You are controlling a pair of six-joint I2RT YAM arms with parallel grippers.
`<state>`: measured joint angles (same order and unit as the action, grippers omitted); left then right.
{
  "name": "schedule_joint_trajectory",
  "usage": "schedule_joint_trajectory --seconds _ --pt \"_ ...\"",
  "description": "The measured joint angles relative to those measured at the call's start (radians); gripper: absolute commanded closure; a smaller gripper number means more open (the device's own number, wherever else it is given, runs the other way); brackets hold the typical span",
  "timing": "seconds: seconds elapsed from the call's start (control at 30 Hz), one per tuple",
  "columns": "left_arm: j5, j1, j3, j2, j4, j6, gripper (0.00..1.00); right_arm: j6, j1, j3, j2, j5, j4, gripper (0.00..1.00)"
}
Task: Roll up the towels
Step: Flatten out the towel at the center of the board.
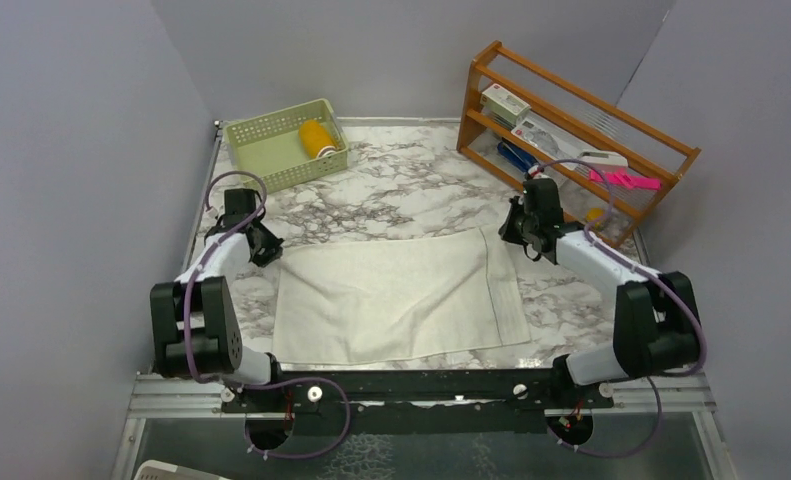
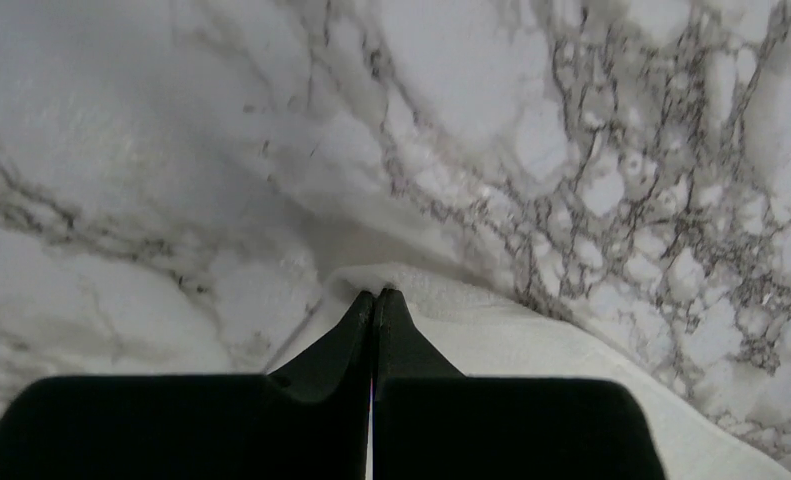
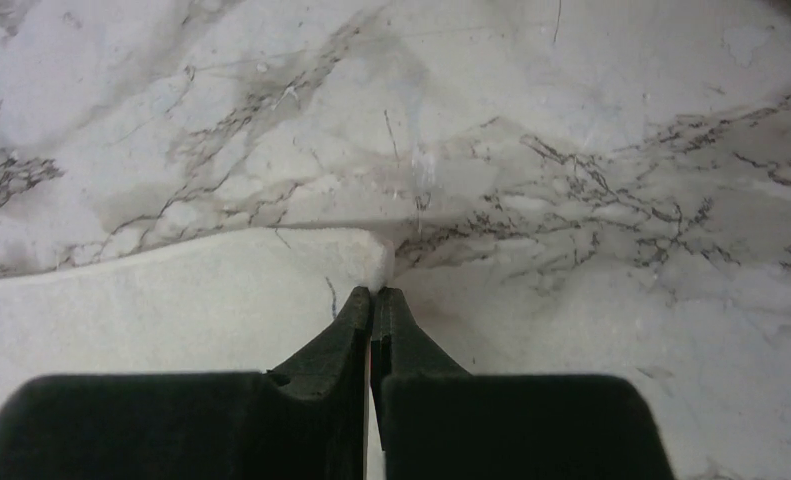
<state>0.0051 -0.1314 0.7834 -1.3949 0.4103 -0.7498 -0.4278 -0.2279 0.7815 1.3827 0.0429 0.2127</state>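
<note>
Your cream towel (image 1: 391, 295) lies spread flat in the middle of the top view, a wide rectangle with a few soft creases and a banded hem along its right side. Its near edge runs close to the bottom rim of the tabletop (image 1: 411, 185).

Your left claw (image 1: 264, 245) sits at the towel's upper-left corner. In the left wrist view, the left claw (image 2: 375, 293) has its black fingers (image 2: 331, 350) pressed together at the tips, clenched right at the curled corner of the cream towel (image 2: 531, 350). The cloth runs off to the lower right over the marbled tabletop (image 2: 171, 150).

Your right claw (image 1: 511, 232) is at the towel's upper-right corner. In the right wrist view, the right claw (image 3: 373, 291) is likewise clenched, and the corner of the cream towel (image 3: 171, 300) rises slightly to meet the tips. The cloth fills the lower left of that frame, with bare tabletop (image 3: 571, 120) above and to the right.

The yellow towel (image 1: 318, 138) is rolled up and lies inside the pale green basket (image 1: 271, 165) in the upper left of the top view, well apart from both claws.

A wooden rack (image 1: 476, 95) holding small items stands at the upper right, just beyond your right arm.
</note>
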Motion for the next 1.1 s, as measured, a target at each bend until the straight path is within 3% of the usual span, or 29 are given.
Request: schedule_joint_trajectory --seconds 0.2,0.23,0.27,0.4,0.47,0.63,0.7,0.87,1.1 --pt "-0.034 -0.011 0.206 -0.213 -0.088 0.013 1.0 -0.011 0.0 0.14 0.22 0.047 -0.082 0.98" --pt "-0.034 -0.015 0.245 -0.241 -0.099 0.019 0.98 -0.01 0.001 0.162 0.243 0.053 -0.091 0.91" --pt "-0.032 -0.021 0.278 -0.263 -0.111 0.026 0.89 -0.007 0.002 0.184 0.265 0.062 -0.1 0.83" --pt "0.006 -0.046 0.364 -0.323 -0.143 0.06 0.47 0.035 0.005 0.238 0.295 0.097 -0.109 0.39" --pt "0.033 -0.054 0.38 -0.33 -0.143 0.087 0.41 0.05 0.008 0.246 0.29 0.109 -0.112 0.31" --pt "0.109 -0.066 0.469 -0.343 -0.07 0.196 0.39 0.092 0.008 0.246 0.262 0.109 -0.133 0.31" --pt "0.143 -0.068 0.494 -0.352 -0.052 0.27 0.43 0.101 0.008 0.246 0.261 0.085 -0.146 0.32" --pt "0.19 -0.069 0.463 -0.367 -0.013 0.429 0.48 0.129 0.007 0.235 0.261 -0.105 -0.187 0.39" --pt "0.233 -0.069 0.386 -0.347 -0.007 0.496 0.48 0.082 -0.102 0.106 0.233 -0.275 -0.222 0.44"
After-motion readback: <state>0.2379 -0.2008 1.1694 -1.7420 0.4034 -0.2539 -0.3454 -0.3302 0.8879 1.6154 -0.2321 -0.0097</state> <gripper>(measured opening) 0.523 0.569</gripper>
